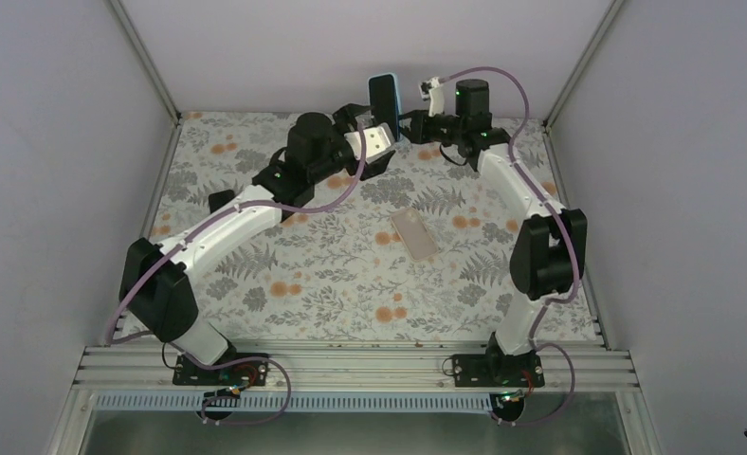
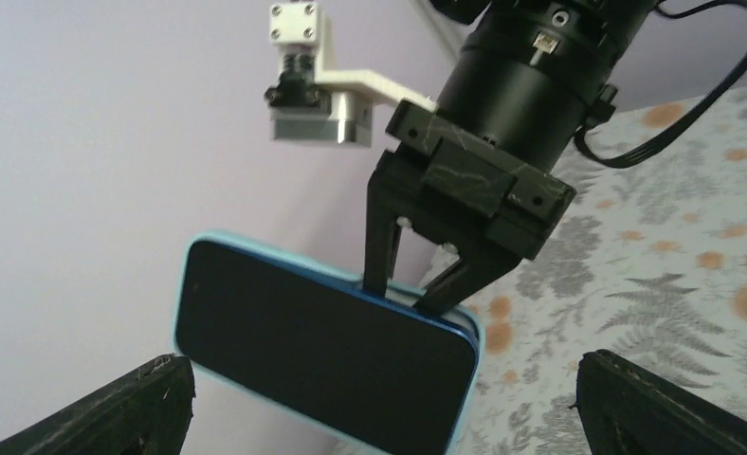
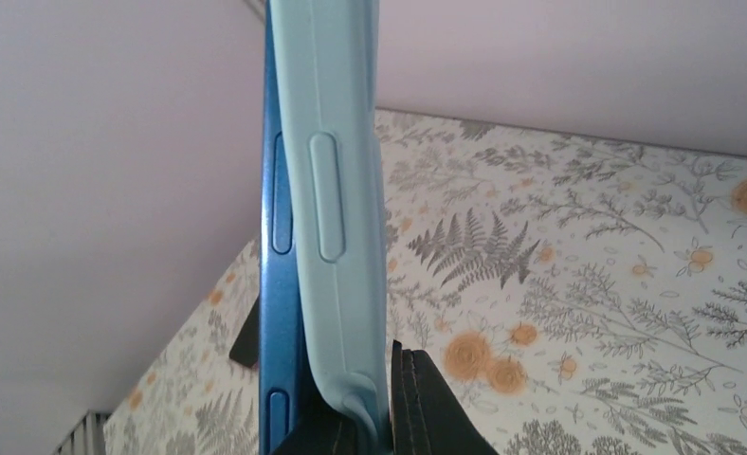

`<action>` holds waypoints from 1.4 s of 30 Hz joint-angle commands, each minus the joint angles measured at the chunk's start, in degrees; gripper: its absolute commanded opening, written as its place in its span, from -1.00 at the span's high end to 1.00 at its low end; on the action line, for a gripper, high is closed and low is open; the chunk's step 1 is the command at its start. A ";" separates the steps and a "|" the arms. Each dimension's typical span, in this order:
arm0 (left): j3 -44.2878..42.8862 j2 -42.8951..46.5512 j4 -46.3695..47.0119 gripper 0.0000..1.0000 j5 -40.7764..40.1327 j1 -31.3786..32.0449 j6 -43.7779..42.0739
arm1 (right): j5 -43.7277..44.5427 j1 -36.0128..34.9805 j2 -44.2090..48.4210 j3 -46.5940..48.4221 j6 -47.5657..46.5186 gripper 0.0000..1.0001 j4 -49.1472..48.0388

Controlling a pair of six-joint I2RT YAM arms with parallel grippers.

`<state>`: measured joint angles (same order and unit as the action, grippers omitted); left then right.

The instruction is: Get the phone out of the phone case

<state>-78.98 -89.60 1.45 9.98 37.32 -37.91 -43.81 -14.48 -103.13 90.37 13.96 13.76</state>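
Floral table (image 1: pixel 256 275), two arms (image 1: pixel 227 223) (image 1: pixel 517 185); one phone (image 2: pixel 322 341), one case (image 3: pixel 337 190), right claw (image 2: pixel 405 296) pinching case

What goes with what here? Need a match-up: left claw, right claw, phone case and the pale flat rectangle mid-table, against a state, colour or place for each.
Things:
1. left claw
2. right claw
3. phone case
4. pale flat rectangle

States, colours, places:
A. lying flat on the table
B. light blue
C. open, holding nothing
D. shut on the phone case, holding it up off the table

Pairs: 1-C, 2-D, 3-B, 4-A.
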 commanded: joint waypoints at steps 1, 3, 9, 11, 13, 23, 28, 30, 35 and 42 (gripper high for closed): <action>3.04 -0.51 11.91 -0.99 -9.76 0.11 1.66 | 2.13 0.16 -2.11 6.86 7.76 0.93 -4.86; 4.16 -1.64 14.34 -0.99 -11.01 0.12 2.02 | 2.28 0.13 -2.91 7.18 8.54 0.93 -5.23; 2.36 -6.18 15.96 -0.99 -10.43 0.49 4.09 | 1.39 0.11 -4.74 8.80 9.68 0.93 -5.36; 1.52 -7.38 15.98 -1.00 -10.50 0.77 4.95 | 1.17 0.08 -5.29 9.24 9.98 0.93 -5.31; 0.47 -8.71 15.45 -0.99 -10.18 1.05 5.28 | 0.71 0.09 -5.69 9.63 10.35 0.93 -5.44; -1.26 -11.75 16.87 -0.99 -14.20 1.37 7.00 | 0.01 0.07 -5.04 8.56 10.61 0.93 -7.13; -1.77 -11.67 16.66 -0.98 -13.48 1.25 8.24 | 0.64 -0.05 -4.43 7.79 10.01 0.93 -7.38; -1.89 -11.41 16.12 -0.97 -12.60 1.35 8.62 | 0.82 -0.10 -4.38 7.60 9.87 0.93 -7.39; -2.14 -12.54 17.03 -0.97 -14.18 1.28 7.28 | 0.66 -0.67 -4.05 7.83 10.09 0.93 -7.61; -0.56 -12.97 19.62 -0.96 -16.95 0.88 7.30 | 0.50 -0.91 -2.57 6.71 9.78 0.93 -7.79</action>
<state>-79.37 -101.30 17.98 -4.91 38.39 -30.83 -41.71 -14.98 -108.99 97.08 23.66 10.94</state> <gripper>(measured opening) 0.980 0.067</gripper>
